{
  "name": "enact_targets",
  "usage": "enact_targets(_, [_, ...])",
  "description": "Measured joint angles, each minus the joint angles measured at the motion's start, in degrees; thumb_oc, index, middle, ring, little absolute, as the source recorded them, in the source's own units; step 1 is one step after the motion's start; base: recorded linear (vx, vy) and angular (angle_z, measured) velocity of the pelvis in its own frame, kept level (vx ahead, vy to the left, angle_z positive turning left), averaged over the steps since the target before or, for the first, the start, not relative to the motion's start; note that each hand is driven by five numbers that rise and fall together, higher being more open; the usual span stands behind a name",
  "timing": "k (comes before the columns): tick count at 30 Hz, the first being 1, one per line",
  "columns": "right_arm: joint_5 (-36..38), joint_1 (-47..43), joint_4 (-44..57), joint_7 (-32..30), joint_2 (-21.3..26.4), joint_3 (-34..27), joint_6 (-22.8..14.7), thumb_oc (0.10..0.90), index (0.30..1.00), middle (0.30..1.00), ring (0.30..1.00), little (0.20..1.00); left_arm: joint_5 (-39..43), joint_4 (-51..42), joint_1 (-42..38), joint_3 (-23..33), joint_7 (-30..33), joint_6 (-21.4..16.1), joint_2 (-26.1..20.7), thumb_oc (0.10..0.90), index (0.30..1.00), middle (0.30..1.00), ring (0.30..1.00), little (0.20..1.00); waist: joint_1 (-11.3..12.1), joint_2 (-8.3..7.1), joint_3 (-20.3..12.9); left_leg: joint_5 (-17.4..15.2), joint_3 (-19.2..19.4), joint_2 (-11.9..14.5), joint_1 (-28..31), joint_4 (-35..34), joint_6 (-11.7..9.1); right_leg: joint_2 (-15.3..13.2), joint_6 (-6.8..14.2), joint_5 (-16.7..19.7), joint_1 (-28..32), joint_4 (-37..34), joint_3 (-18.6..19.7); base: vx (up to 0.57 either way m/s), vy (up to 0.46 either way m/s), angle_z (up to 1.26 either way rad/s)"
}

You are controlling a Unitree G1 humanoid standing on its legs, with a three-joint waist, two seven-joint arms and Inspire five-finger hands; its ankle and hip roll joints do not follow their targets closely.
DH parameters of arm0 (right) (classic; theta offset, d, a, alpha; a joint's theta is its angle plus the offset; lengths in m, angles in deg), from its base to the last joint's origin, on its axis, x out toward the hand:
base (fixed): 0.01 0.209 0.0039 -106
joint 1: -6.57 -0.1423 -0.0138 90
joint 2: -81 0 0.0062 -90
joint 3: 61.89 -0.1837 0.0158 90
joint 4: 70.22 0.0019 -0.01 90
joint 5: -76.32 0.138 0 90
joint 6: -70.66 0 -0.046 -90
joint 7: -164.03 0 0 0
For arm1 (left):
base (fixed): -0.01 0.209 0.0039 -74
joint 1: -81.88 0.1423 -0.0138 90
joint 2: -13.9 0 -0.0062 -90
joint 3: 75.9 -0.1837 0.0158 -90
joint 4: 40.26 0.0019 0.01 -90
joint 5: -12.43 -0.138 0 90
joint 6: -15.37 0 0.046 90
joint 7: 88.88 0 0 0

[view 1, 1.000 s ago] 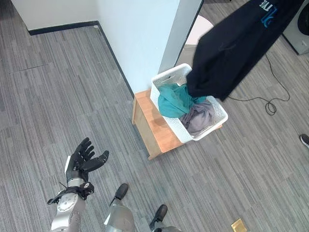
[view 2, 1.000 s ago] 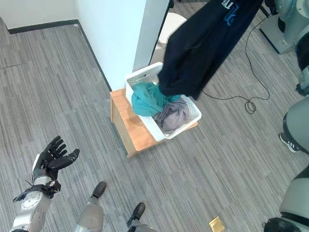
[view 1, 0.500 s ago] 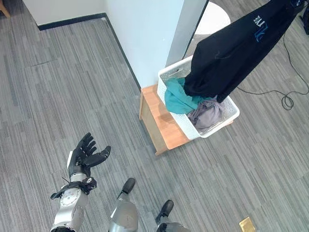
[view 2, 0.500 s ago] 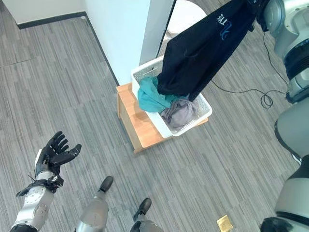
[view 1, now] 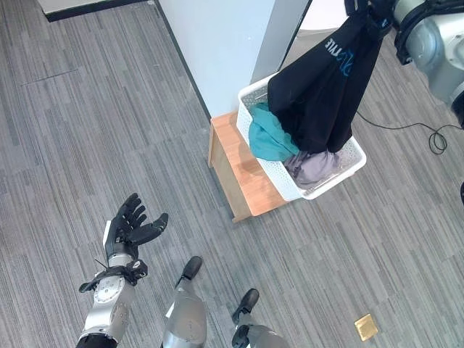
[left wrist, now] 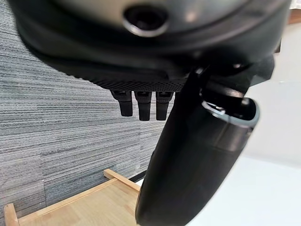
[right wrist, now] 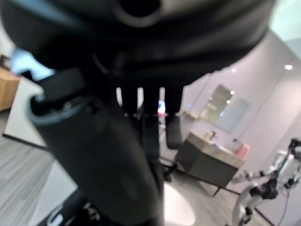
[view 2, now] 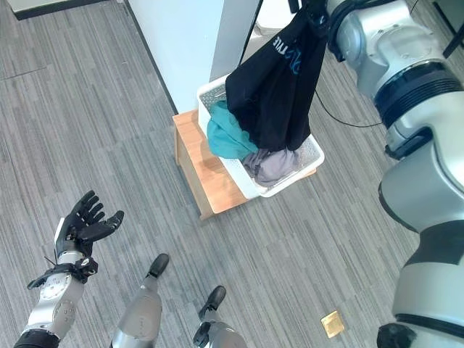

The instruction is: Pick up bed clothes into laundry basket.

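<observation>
A black garment [view 1: 319, 94] hangs from my right hand [view 2: 312, 13], which is shut on its top end high above the basket. The garment's lower end reaches down into the white laundry basket [view 1: 290, 192], over a teal cloth [view 1: 267, 139] and a grey cloth [view 1: 313, 167] lying inside. The basket stands on a low wooden stand [view 1: 239, 181]. My left hand [view 1: 130, 228] is held out low at the left, far from the basket, with its fingers [left wrist: 141, 103] straight and nothing in it.
A white wall corner [view 1: 217, 43] stands right behind the basket. A white round seat [view 2: 275, 11] shows behind the wall. A small yellow square [view 1: 365, 326] lies on the grey striped floor at the lower right.
The camera has shifted. The black garment, stretched out slantwise before, now hangs straight down with its lower end in the basket. My right arm has come into view.
</observation>
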Motion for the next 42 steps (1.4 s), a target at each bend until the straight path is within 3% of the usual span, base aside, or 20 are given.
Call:
enact_targets(6, [0.88,1.81,0.67,1.68,0.1,-0.63,-0.03,0.4,0.3,0.3,0.3,0.3,-0.01,-0.02,-1.42,0.02,0.1,-0.03,-0.02,0.8,0.9,0.9,0.9,0.9,-0.06,0.02,1.81,0.0,0.17,0.05,-0.38,0.18,0.0,0.01,-0.12,0.09,-0.49,0.0,0.21,0.0,0.0,-0.01])
enact_targets(19, [15.38,3.86,-0.77,14.45,1.47,0.76,-1.48,0.4,0.3,0.3,0.3,0.3,0.01,-0.02,-1.7,0.02,-1.72,-0.07,-0.11,0.8,0.9,0.9,0.9,0.9,-0.07,-0.05,1.93,0.0,0.38,0.11,-0.71,0.25,0.0,0.07,-0.13,0.1,-0.83,0.0,0.17,0.0,0.0,0.0])
enact_targets(20, [15.72,3.86,-0.75,14.7,1.49,0.76,-1.48,0.701,0.752,0.752,0.752,0.752,0.01,-0.02,-1.69,0.02,-1.74,-0.07,-0.11,0.8,0.9,0.9,0.9,0.9,-0.07,-0.05,1.93,0.0,0.38,0.11,-0.71,0.26,0.0,0.07,-0.13,0.11,-0.83,0.0,0.16,0.0,0.0,0.0])
enact_targets(21, [16.44,3.87,-0.8,15.03,1.49,0.76,-1.48,0.8,0.9,0.9,0.9,0.9,0.02,-0.03,-1.69,0.0,-1.79,-0.07,-0.1,0.8,0.9,0.9,0.9,0.9,-0.07,-0.05,1.93,0.0,0.38,0.11,-0.71,0.26,0.0,0.07,-0.13,0.1,-0.84,0.0,0.13,0.0,0.0,0.0])
enact_targets(31, [26.71,3.61,-0.39,18.8,2.02,0.1,-0.66,0.8,0.9,0.9,0.9,0.9,0.04,-0.02,-1.72,0.01,-2.94,-0.06,-0.17,0.8,0.9,0.9,0.9,0.9,-0.04,-0.11,1.96,0.0,0.22,0.13,-0.84,0.44,0.0,0.08,-0.17,0.13,-0.77,0.0,0.05,0.0,0.0,0.0])
enact_targets(39, [33.96,0.59,2.87,23.77,8.2,4.23,0.55,0.8,0.9,0.9,0.9,0.9,0.14,0.13,-3.09,0.0,-3.97,-0.03,-0.67,0.8,0.9,0.9,0.9,0.9,-0.16,-0.95,2.31,0.0,0.15,0.23,-0.96,0.71,0.0,0.05,-0.32,0.27,-0.74,0.02,0.08,0.0,0.0,0.0])
enact_targets(42, [34.78,-0.22,5.78,24.98,11.12,5.21,1.21,0.8,0.9,0.9,0.9,0.9,1.47,0.13,-3.76,0.01,-4.09,-0.03,-2.69,0.8,0.9,0.9,0.9,0.9,-0.61,-2.53,2.99,0.0,0.65,0.31,0.04,0.81,0.0,0.16,-0.34,0.28,0.15,0.02,0.18,-0.01,-0.009,-0.07])
